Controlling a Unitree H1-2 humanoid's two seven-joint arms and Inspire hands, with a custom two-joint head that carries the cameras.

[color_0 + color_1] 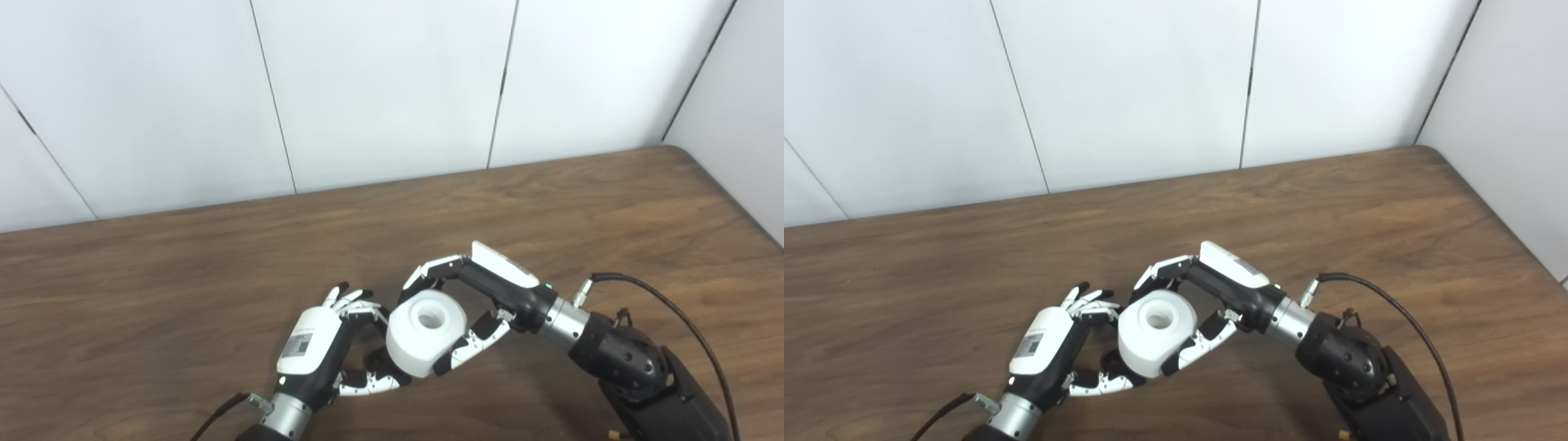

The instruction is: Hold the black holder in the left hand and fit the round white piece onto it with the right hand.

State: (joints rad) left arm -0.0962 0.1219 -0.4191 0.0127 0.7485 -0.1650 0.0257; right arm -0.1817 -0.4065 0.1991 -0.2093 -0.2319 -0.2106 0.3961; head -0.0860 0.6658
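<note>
I see both hands meeting low-centre over the wooden bench (551,202). R hand (484,300) is wrapped round the round white piece (422,334): fingers (429,272) curl over its far side, thumb (471,346) presses the near side, so it's holding that piece w/ the centre hole facing up toward the cams. L hand (318,343) sits just beside it on the left, fingers curled in toward the piece, thumb (370,383) reaching under its lower edge. Black holder: I only catch a dark bit (375,361) between L palm and the white piece, mostly hidden; can't tell if that's the holder or hand parts, so can't say what the L hand has, or whether the piece is seated on anything. Hole in the white piece looks empty from above. R eye view shows the same cluster, slightly more of the gap betw L fingertips (1090,300) and the piece; the L eye view shows about as much of the R forearm cable (674,312).
</note>
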